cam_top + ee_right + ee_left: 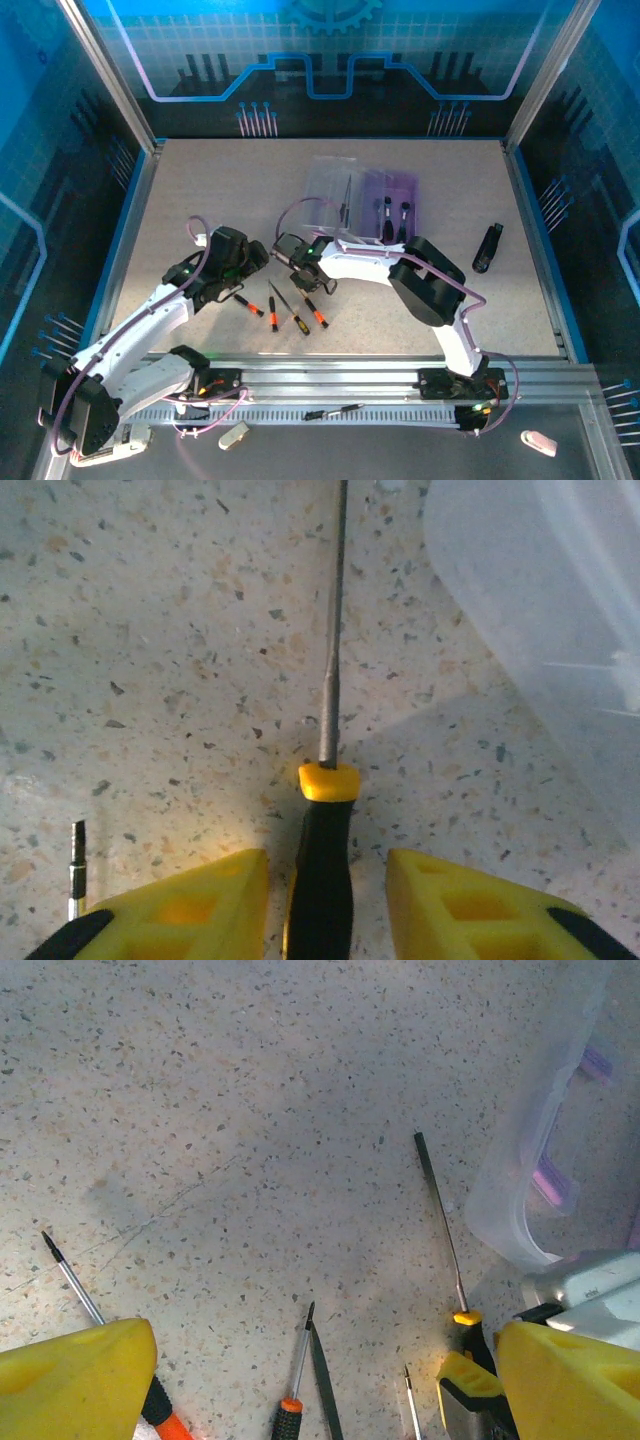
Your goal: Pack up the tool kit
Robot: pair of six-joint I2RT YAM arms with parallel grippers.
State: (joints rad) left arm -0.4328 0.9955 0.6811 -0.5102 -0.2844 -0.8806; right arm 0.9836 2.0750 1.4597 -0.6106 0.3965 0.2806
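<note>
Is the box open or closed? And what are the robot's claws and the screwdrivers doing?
Tool kit case: open, clear lid flipped back.
Screwdrivers in case: lying inside it.
Loose screwdrivers: lying flat on the table.
Left gripper: open, holding nothing.
Right gripper: open around the yellow-collared screwdriver, not squeezing it yet.

The table (250,1110) is showing a matt, speckled face, looking like stone composite (fine dark and tan flecks throughout). The screwdriver (320,880) is presenting a dull grey metal shaft, a satin black handle and a glossier yellow plastic collar. The case lid (560,630) is reading as clear, smooth plastic, catching soft glare. The fingers (420,880) are looking like matt yellow plastic, possibly printed, though blur is hiding the grain.
</note>
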